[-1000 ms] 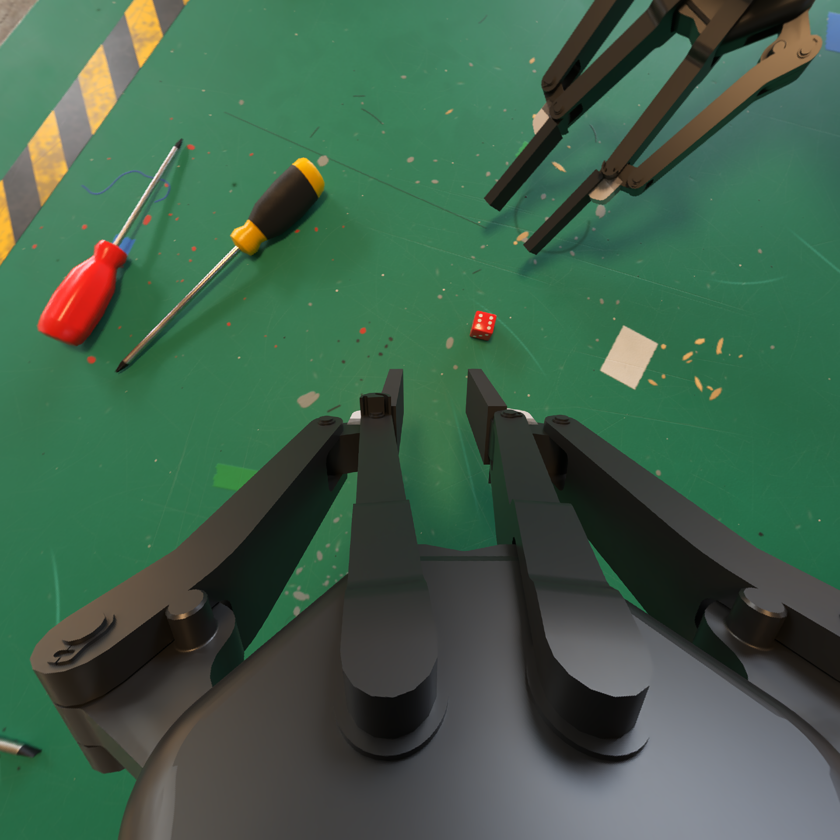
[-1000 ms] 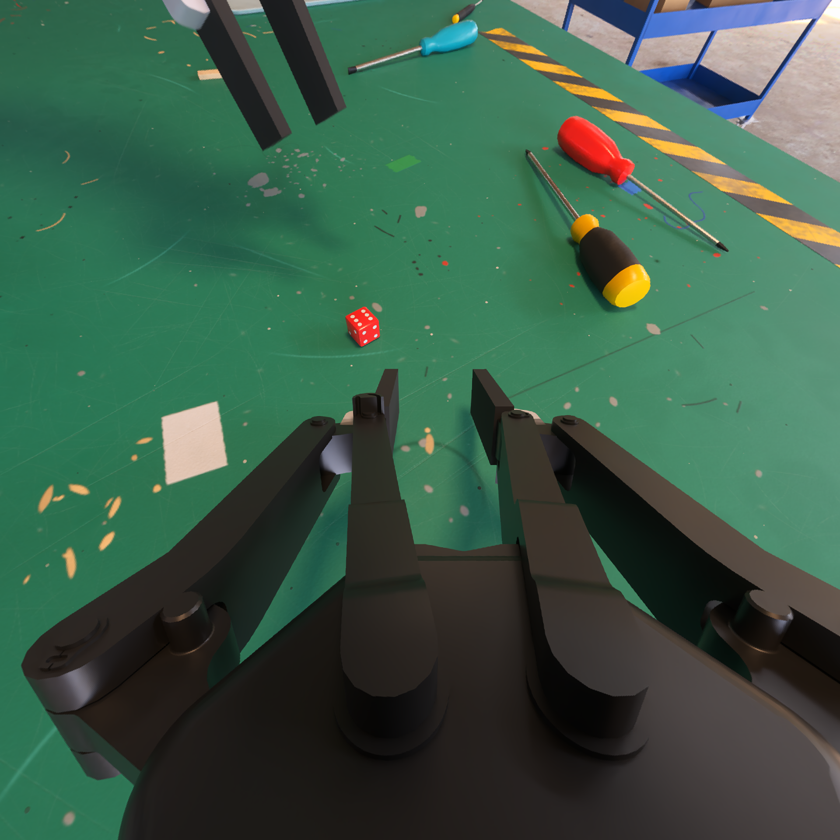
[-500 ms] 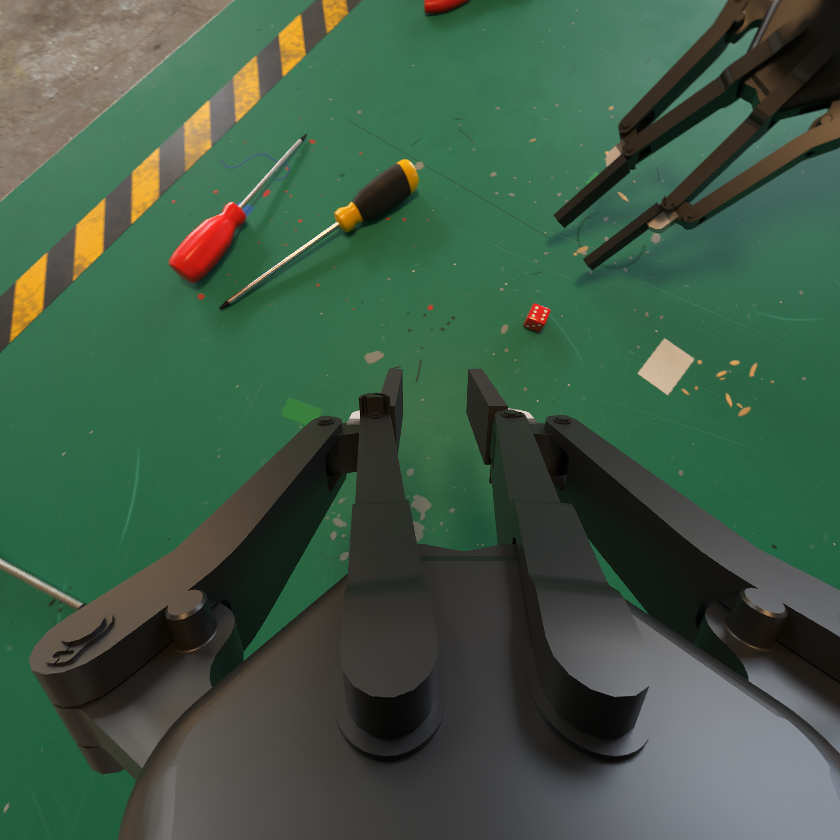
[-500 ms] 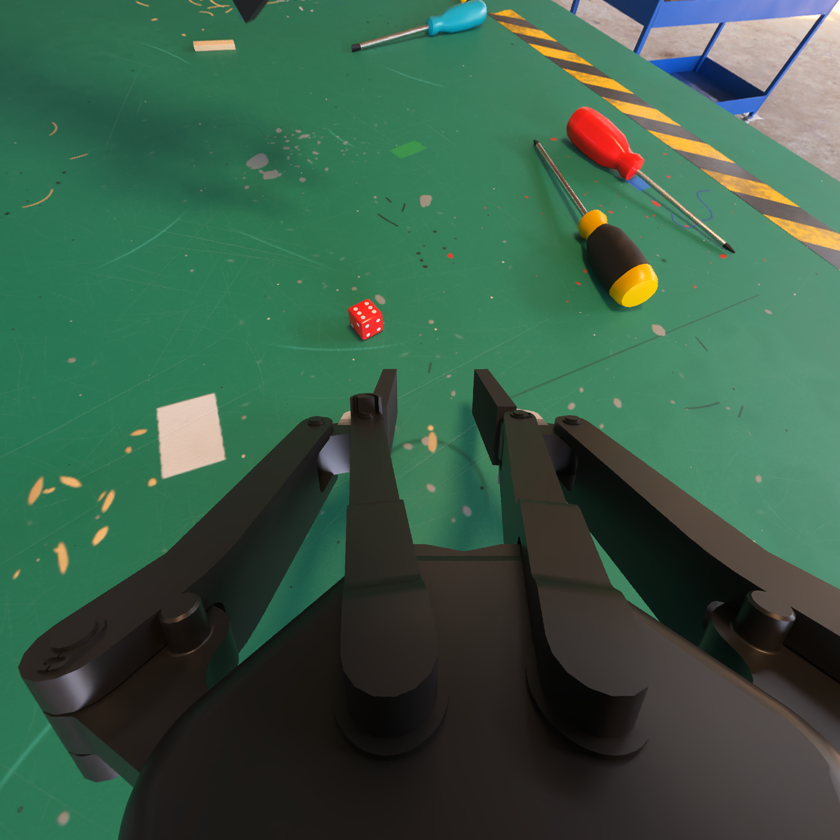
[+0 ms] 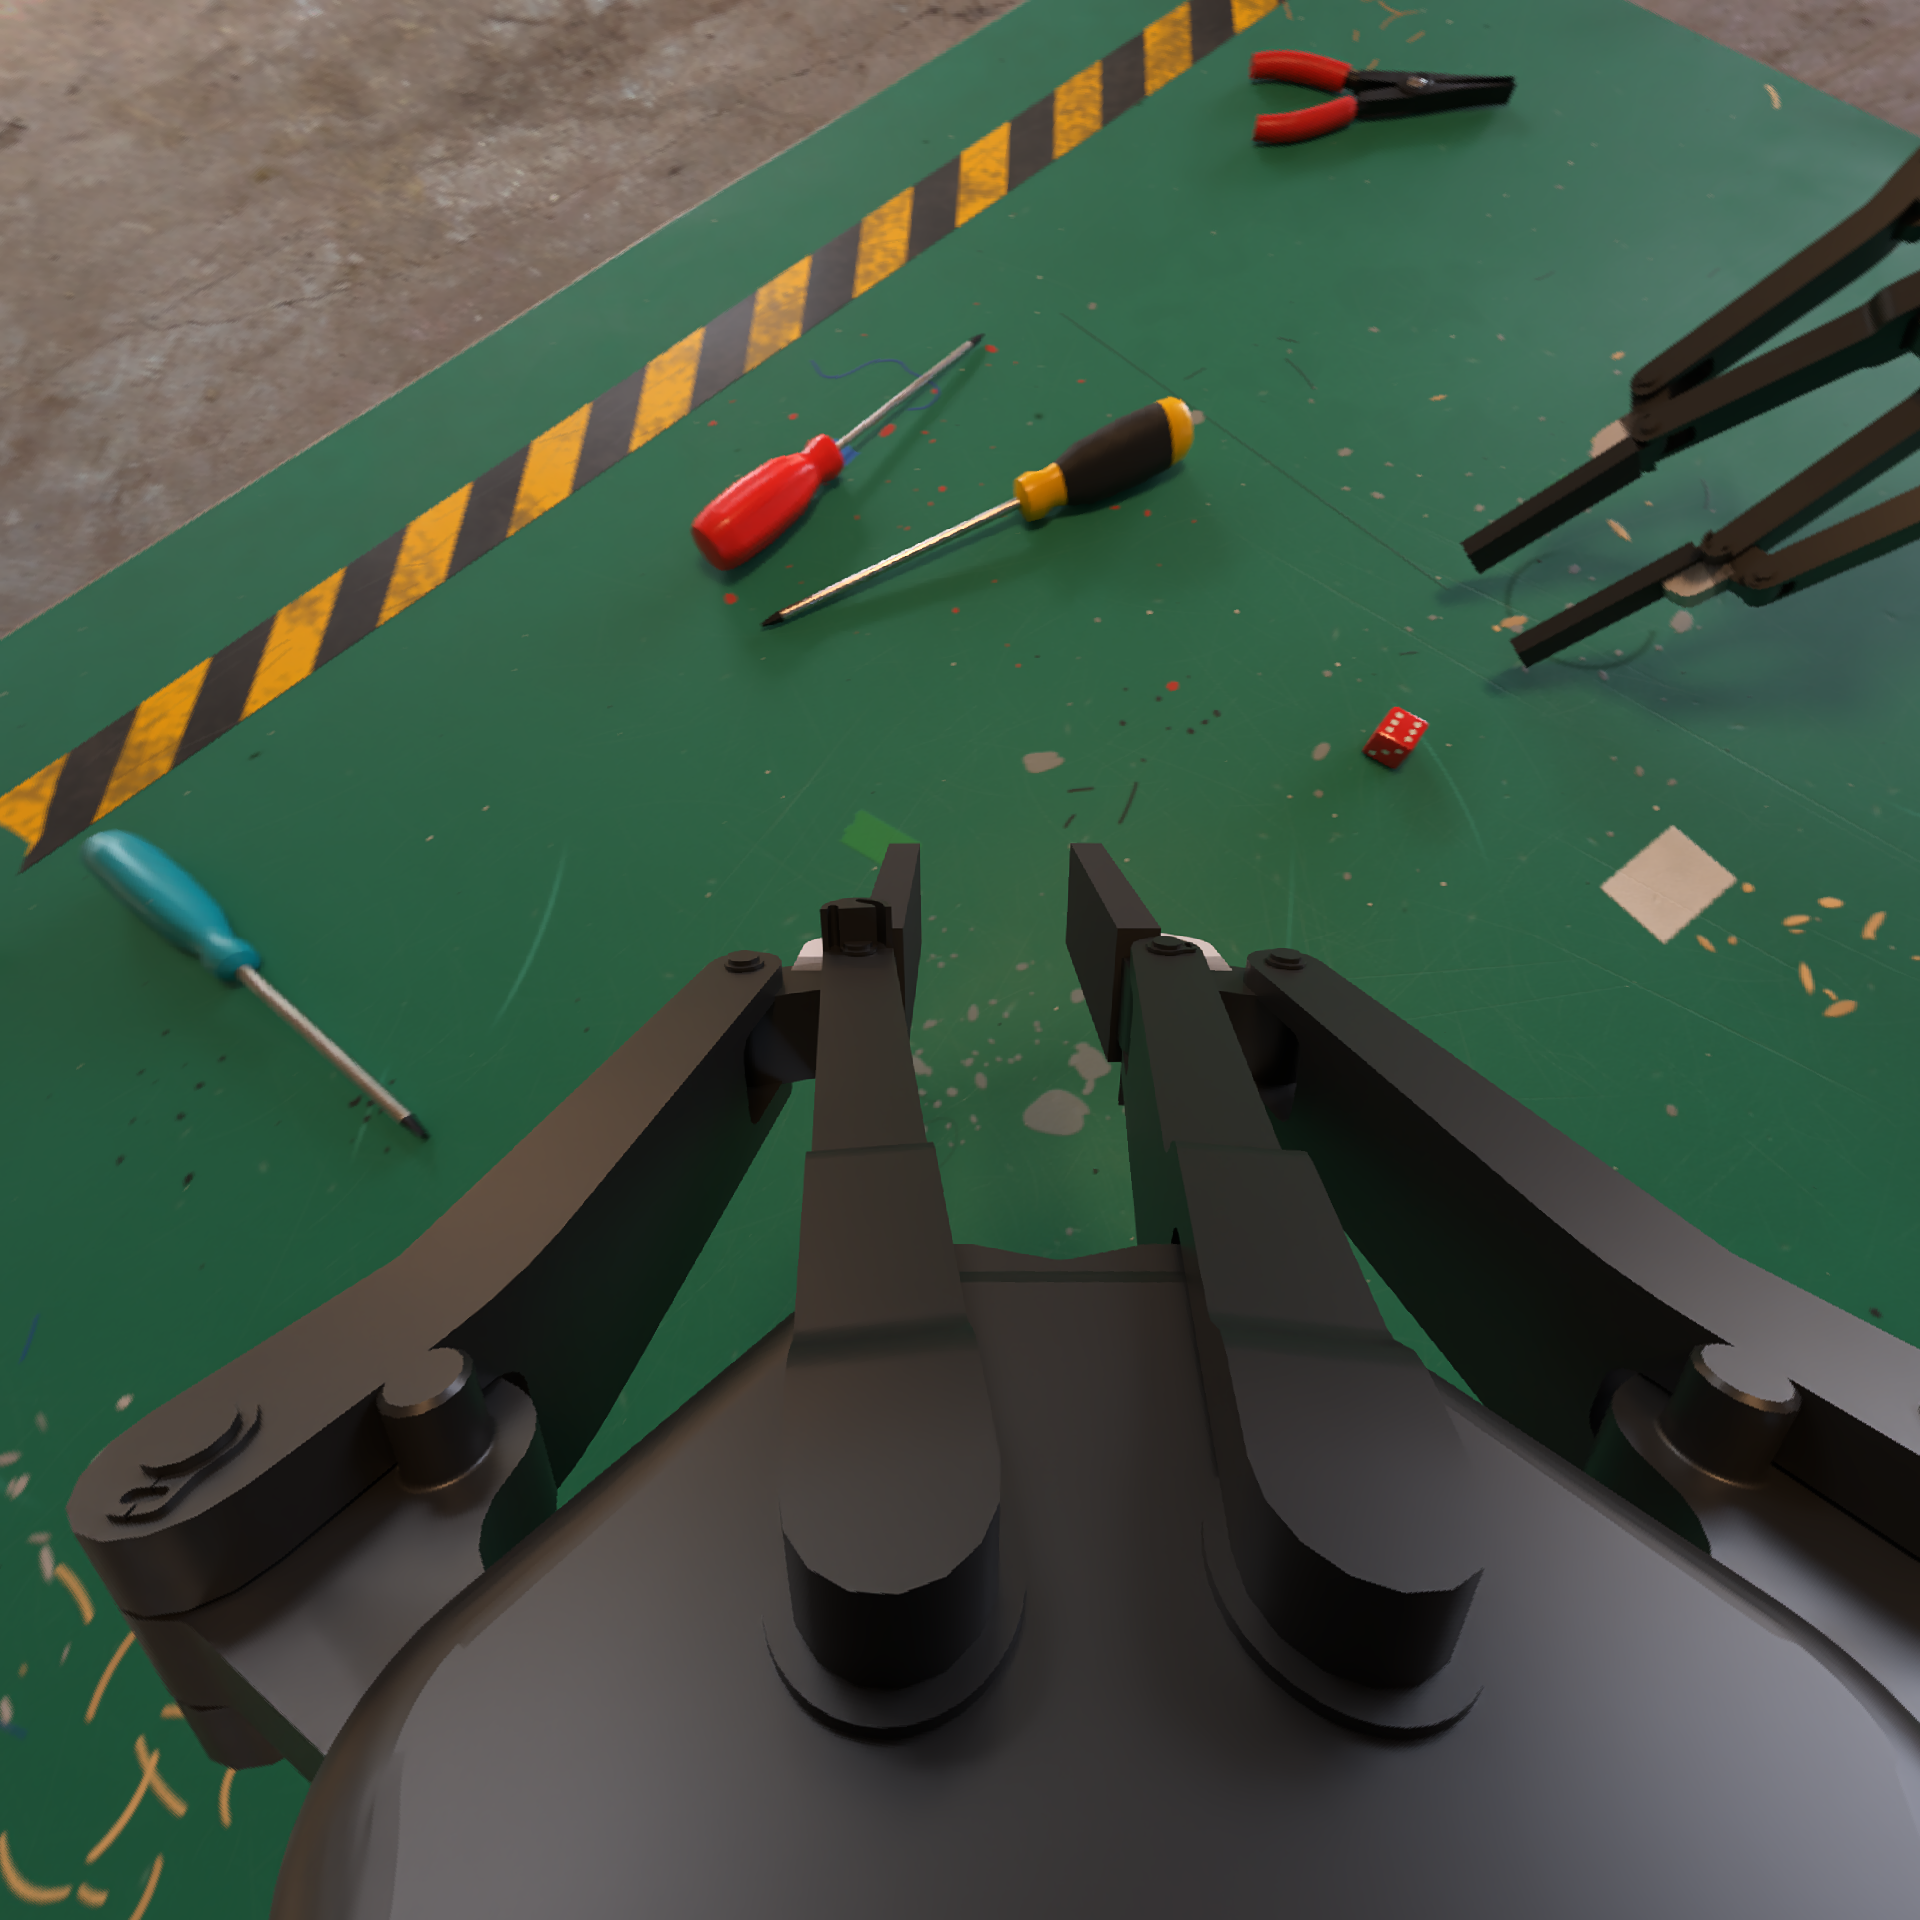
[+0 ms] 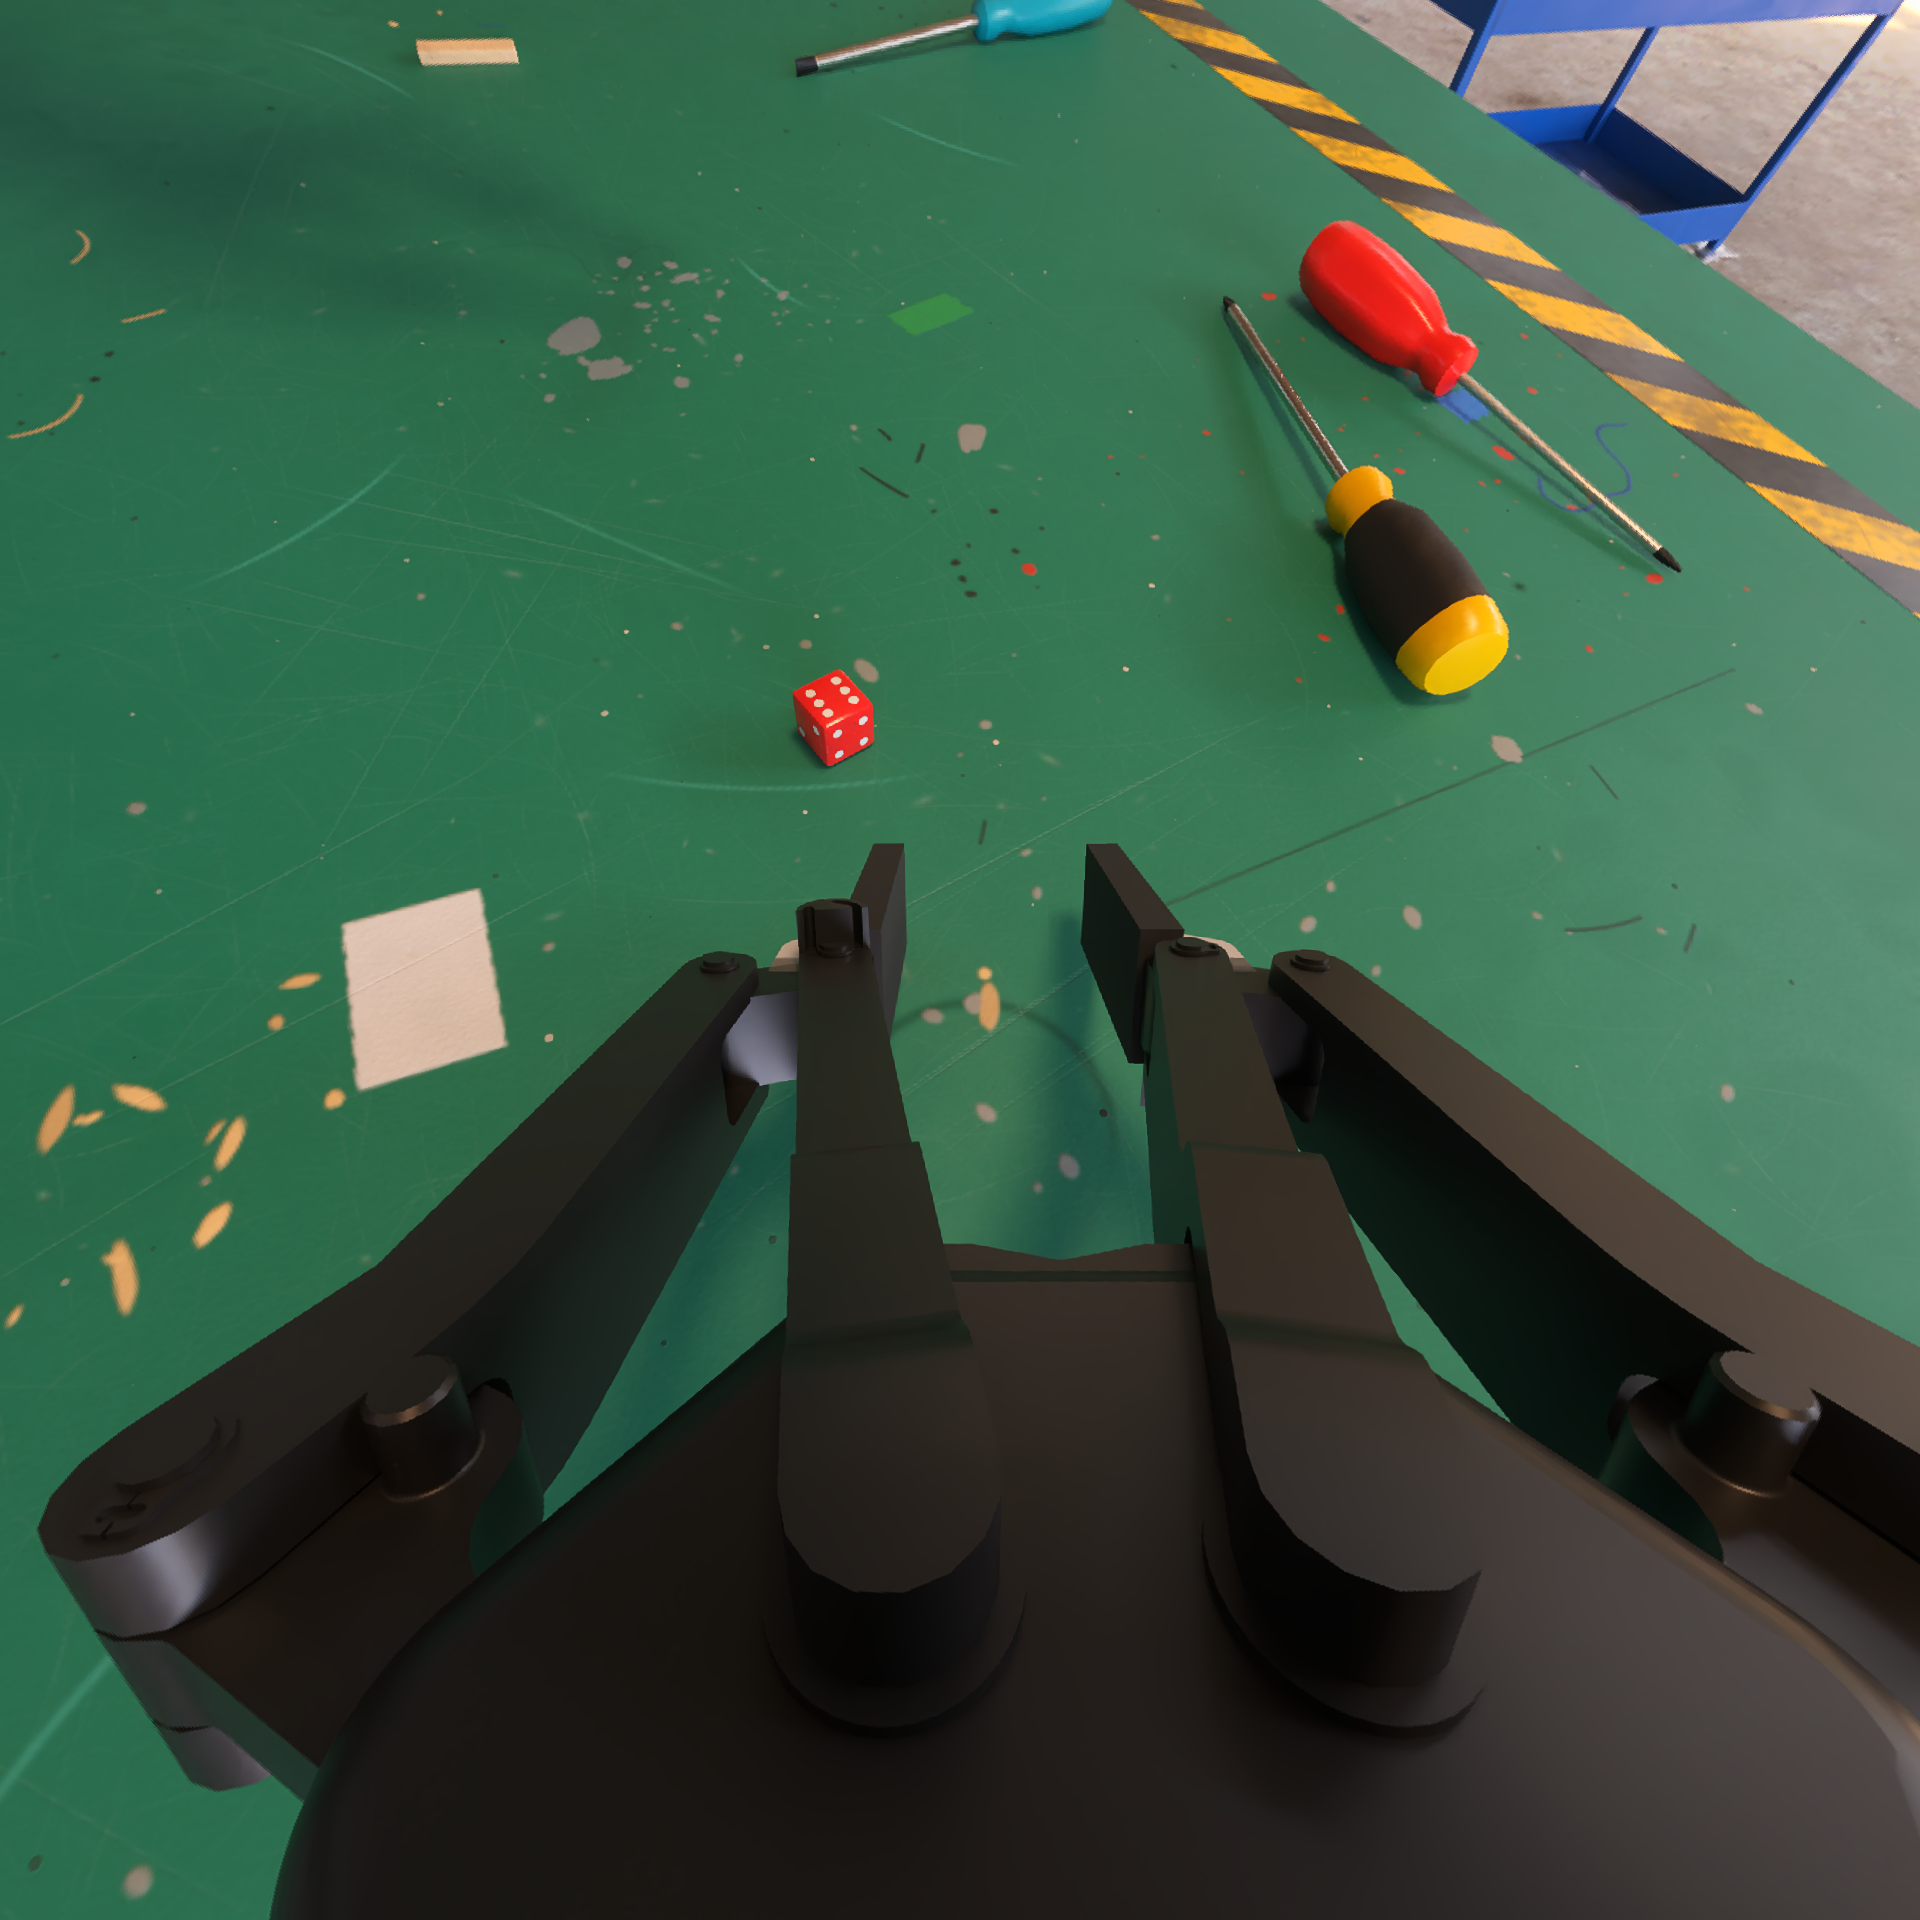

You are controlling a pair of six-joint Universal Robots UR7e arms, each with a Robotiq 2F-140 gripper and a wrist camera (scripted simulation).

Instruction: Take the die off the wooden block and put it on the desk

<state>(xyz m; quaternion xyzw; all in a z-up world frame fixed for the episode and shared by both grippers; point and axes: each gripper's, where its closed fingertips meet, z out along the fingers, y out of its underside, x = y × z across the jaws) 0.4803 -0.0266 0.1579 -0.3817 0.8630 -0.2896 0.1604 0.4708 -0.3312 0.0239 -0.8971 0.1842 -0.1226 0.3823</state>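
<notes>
A small red die (image 5: pixel 1394 738) with white pips sits on the green desk (image 5: pixel 623 831), also shown in the right wrist view (image 6: pixel 833 718). My left gripper (image 5: pixel 994 883) is open and empty, above the desk, with the die ahead to its right. My right gripper (image 6: pixel 992 883) is open and empty, close to the desk, with the die just ahead to its left. It also shows at the right edge of the left wrist view (image 5: pixel 1496 605). A small wooden block (image 6: pixel 468 50) lies flat far off, with nothing on it.
A red-handled screwdriver (image 5: pixel 769 509), a black-and-yellow one (image 5: pixel 1101 468), a teal one (image 5: pixel 171 904) and red-handled pliers (image 5: pixel 1351 94) lie on the desk. A striped yellow-black band (image 5: pixel 623 416) marks its edge. A white patch (image 5: pixel 1668 883) lies near the die. A blue cart (image 6: pixel 1662 125) stands beyond.
My left gripper has drawn back and up from the die, so more of the desk shows, and it has left the right wrist view. My right gripper has barely moved.
</notes>
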